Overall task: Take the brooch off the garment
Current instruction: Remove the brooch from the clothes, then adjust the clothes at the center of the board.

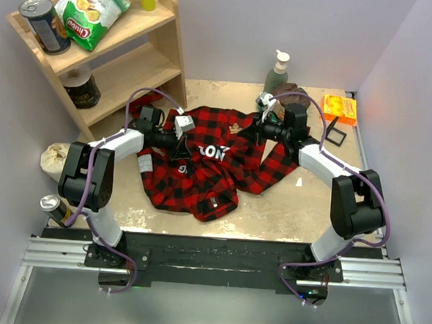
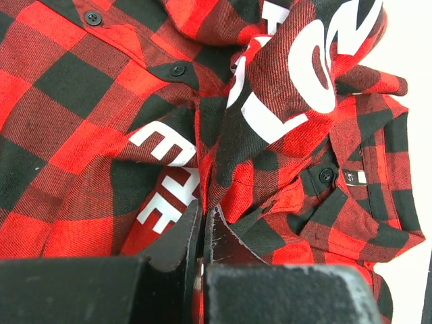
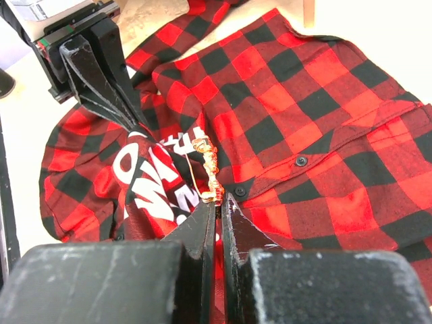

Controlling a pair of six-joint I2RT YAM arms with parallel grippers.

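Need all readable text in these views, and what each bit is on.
"Chio": green chip bag on the shelf's top.
"LON": white block letters on the black patch of the plaid shirt; "E" and "HE" show beside it.
Too small or blurred to read: orange box, top-shelf can, pump bottle, shirt's small white label.

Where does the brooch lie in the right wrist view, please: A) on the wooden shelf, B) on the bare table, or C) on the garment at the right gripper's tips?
C: the brooch rests on the garment, its lower end at the shut right gripper.
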